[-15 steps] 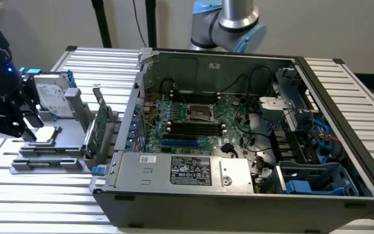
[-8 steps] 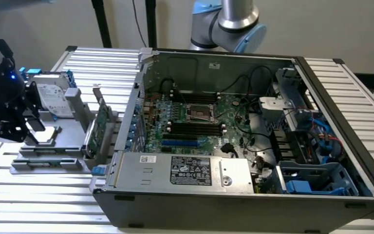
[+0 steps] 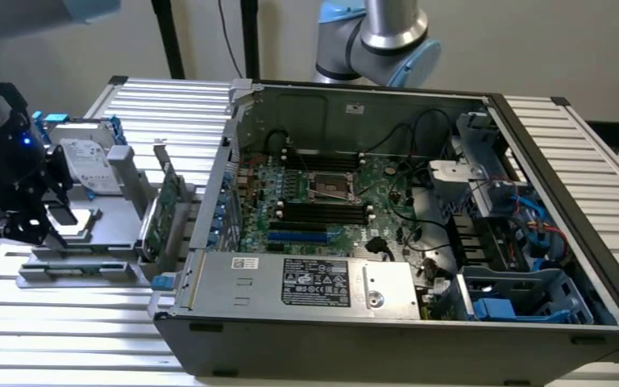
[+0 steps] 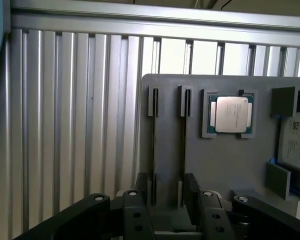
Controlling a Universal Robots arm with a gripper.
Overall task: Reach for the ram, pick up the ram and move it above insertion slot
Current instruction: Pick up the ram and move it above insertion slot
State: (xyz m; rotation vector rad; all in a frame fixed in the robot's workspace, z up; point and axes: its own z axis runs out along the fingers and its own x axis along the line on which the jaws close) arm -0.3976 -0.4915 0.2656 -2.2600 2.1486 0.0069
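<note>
In the exterior view your end effector (image 3: 22, 227) sits at the exterior view's left edge, where the frame cuts off most of its arm and its dark body hides whatever lies under its tips on the grey fixture (image 3: 84, 256). In the wrist view you get the ram (image 4: 154, 145) edge-on as a thin dark line, chips out of sight, its near end in view between the fingers (image 4: 140, 212), while the hard drive (image 4: 296, 142) is cut by the picture's edge. The insertion slot (image 3: 321, 211) is too small for you to tell from its parallel neighbours.
</note>
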